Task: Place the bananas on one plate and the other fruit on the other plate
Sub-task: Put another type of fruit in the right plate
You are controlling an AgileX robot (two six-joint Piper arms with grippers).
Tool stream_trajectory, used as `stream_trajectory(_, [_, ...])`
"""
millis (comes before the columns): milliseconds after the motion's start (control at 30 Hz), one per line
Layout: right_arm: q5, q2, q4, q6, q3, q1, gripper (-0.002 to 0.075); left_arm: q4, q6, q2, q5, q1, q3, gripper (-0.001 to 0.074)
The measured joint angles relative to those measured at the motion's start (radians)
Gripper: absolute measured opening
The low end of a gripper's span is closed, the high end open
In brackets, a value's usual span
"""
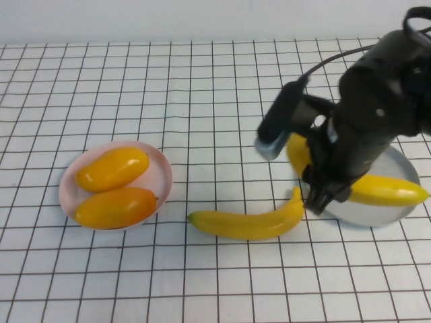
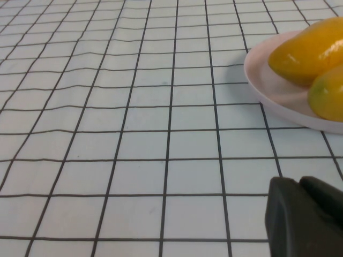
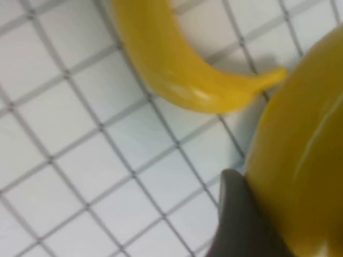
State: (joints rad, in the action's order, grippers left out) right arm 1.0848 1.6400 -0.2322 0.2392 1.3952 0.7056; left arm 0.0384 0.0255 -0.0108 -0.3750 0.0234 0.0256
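One banana (image 1: 384,190) is held in the air above the grey-blue plate (image 1: 377,214) at the right. My right gripper (image 1: 322,198) is shut on it near the plate's left rim. In the right wrist view one dark finger (image 3: 236,214) presses against this banana (image 3: 305,150). The second banana (image 1: 249,222) lies on the table just left of the plate, and it also shows in the right wrist view (image 3: 177,69). Two orange-yellow fruits (image 1: 112,168) (image 1: 116,207) lie on the pink plate (image 1: 160,176) at the left. My left gripper (image 2: 300,184) is shut and empty, low over the table near the pink plate (image 2: 268,88).
A white cloth with a black grid (image 1: 202,101) covers the table. The right arm's body (image 1: 377,101) and its cable hang over the back of the grey-blue plate. The left arm does not show in the high view.
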Motion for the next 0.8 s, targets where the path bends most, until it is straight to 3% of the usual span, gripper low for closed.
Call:
stream_trajectory(200, [-0.168, 0.043, 0.017, -0.045, -0.049, -0.295, 0.0322, 0.0, 0.0, 0.0, 0.0, 0.0, 0.0, -0.0004])
stream_trajectory(333, [-0.262, 0.153, 0.059, -0.045, -0.05, -0.421, 0.0322, 0.0, 0.0, 0.0, 0.0, 0.0, 0.0, -0.0004])
stream_trajectory(433, [-0.321, 0.229, 0.068, -0.045, -0.051, -0.454, 0.0335, 0.0, 0.0, 0.0, 0.0, 0.0, 0.0, -0.0004])
stream_trajectory(600, [-0.378, 0.302, 0.076, -0.045, -0.051, -0.457, 0.0445, 0.0, 0.0, 0.0, 0.0, 0.0, 0.0, -0.0004])
stream_trajectory(800, [-0.267, 0.306, 0.094, -0.045, 0.049, -0.457, 0.0475, 0.0, 0.0, 0.0, 0.0, 0.0, 0.0, -0.0003])
